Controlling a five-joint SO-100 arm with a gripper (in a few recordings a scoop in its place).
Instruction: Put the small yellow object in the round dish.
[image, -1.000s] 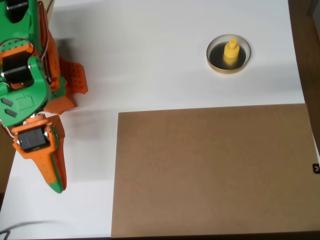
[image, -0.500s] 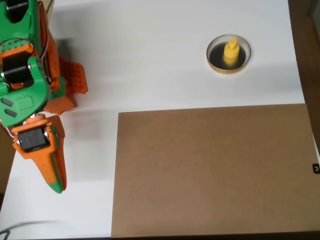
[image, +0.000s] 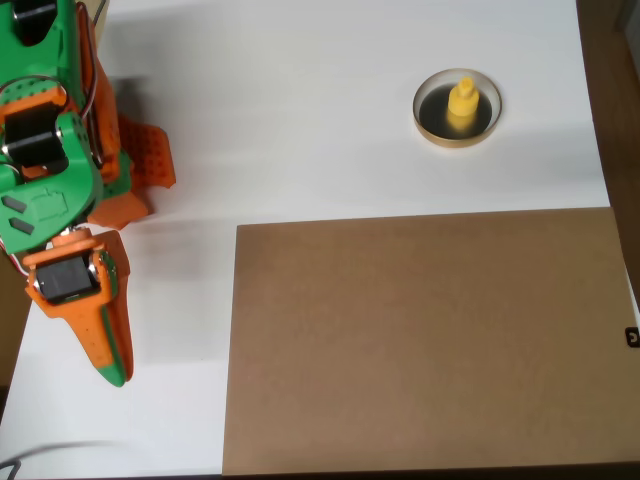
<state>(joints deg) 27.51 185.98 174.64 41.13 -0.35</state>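
Observation:
In the overhead view the small yellow object (image: 461, 103) stands upright inside the round dish (image: 418, 108), on its dark glossy inside, at the upper right of the white table. My orange and green gripper (image: 112, 370) lies far off at the left edge, pointing toward the bottom of the picture. Its jaws are together in one wedge and hold nothing. The arm's green body fills the upper left corner.
A large brown board (image: 420, 340) lies flat over the lower right of the white table (image: 300, 120). A dark strip runs along the table's right edge.

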